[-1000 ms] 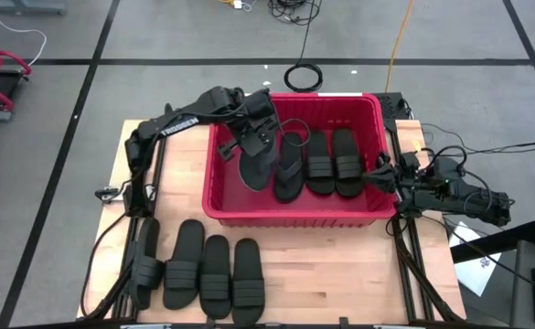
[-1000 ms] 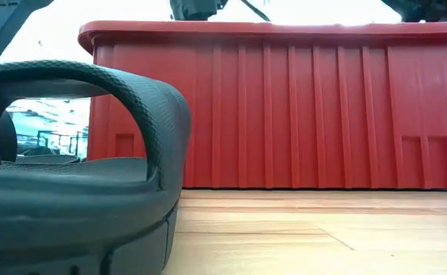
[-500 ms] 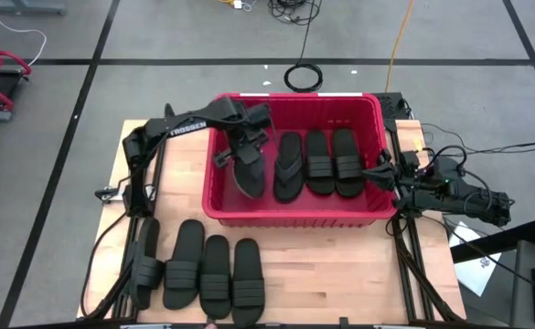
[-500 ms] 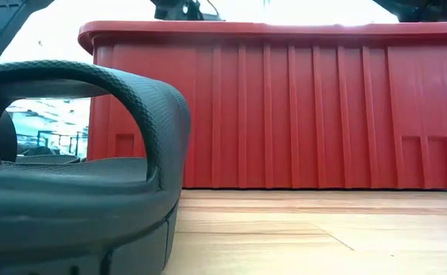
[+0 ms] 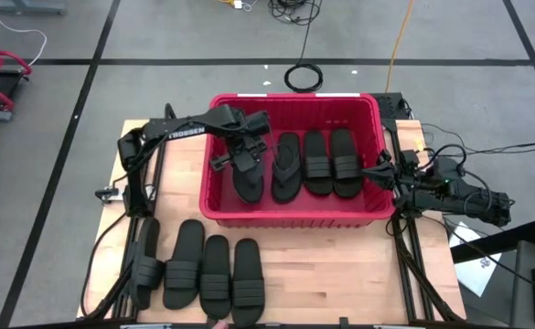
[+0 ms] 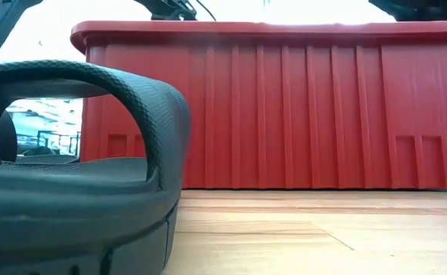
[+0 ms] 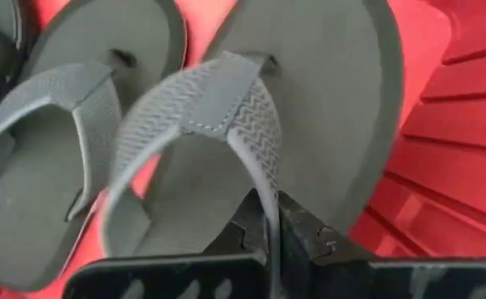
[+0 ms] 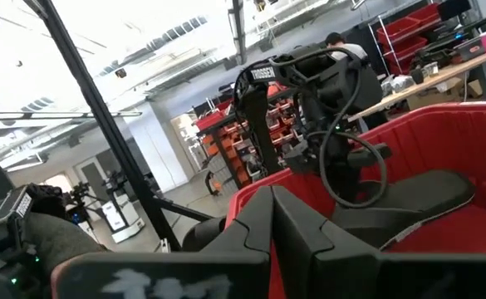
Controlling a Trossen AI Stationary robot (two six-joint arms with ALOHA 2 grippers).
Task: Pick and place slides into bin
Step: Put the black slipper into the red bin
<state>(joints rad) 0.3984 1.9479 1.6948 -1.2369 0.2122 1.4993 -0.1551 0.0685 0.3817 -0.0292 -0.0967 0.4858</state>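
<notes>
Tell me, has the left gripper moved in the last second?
Yes. In the high view the left gripper, shut on a thong slide, has come down deeper into the bin, beside the other thong slide.

Wooden tabletop (image 5: 340, 274), light, bare at front right. Grey floor (image 5: 157, 37) with black tape lines. 1 black cable coil (image 5: 304, 77). 1 yellow cord (image 5: 397, 37). Paper sheet (image 5: 476, 270) beside the table.

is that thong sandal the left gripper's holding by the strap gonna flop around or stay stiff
Probably some flop: the left gripper is shut on only the thin strap of the thong sandal, so the sole may swing. The sole looks flat and thin, likely light. Its matte textured strap suggests little slipping.
</notes>
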